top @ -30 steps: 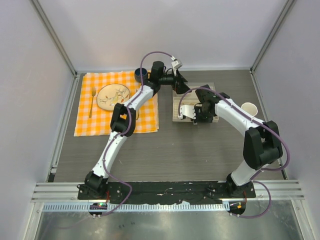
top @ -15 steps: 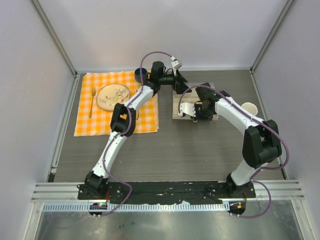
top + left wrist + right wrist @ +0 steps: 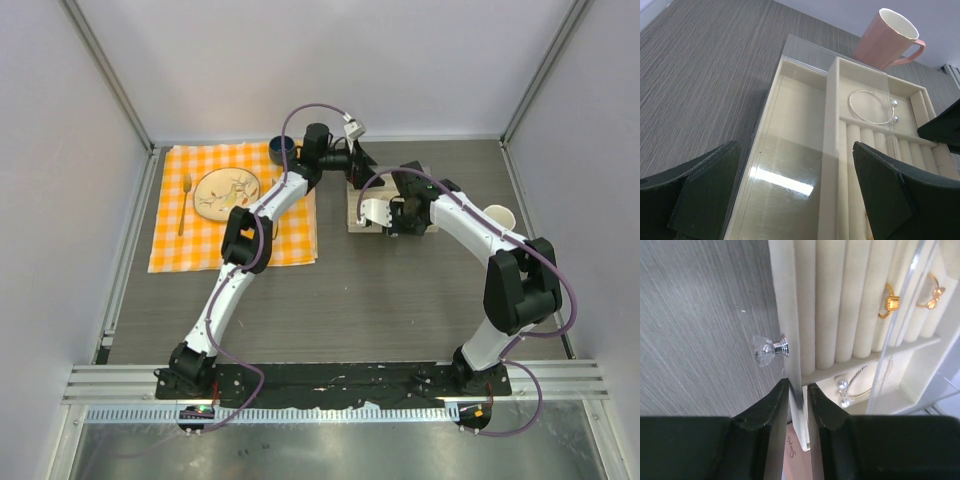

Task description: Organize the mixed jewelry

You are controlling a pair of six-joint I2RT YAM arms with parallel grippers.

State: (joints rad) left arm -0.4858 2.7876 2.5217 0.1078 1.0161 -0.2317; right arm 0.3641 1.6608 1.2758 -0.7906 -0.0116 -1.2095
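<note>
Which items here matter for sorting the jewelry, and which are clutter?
Job: thin silver hoop with pearl ends; small gold rings; beige padded jewelry tray with crystal knob.
Clutter: pink ceramic mug; orange checked cloth; gold-coloured fork; dark blue cup.

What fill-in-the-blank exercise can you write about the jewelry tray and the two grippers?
1. The right gripper is ____ on the wall of the tray.
2. The left gripper is ____, its fingers wide apart above the tray.
3. The mug near the tray is ____ in colour.
4. In the right wrist view, ____ gold rings sit in the ring rolls.
Missing words: shut; open; pink; two.
</note>
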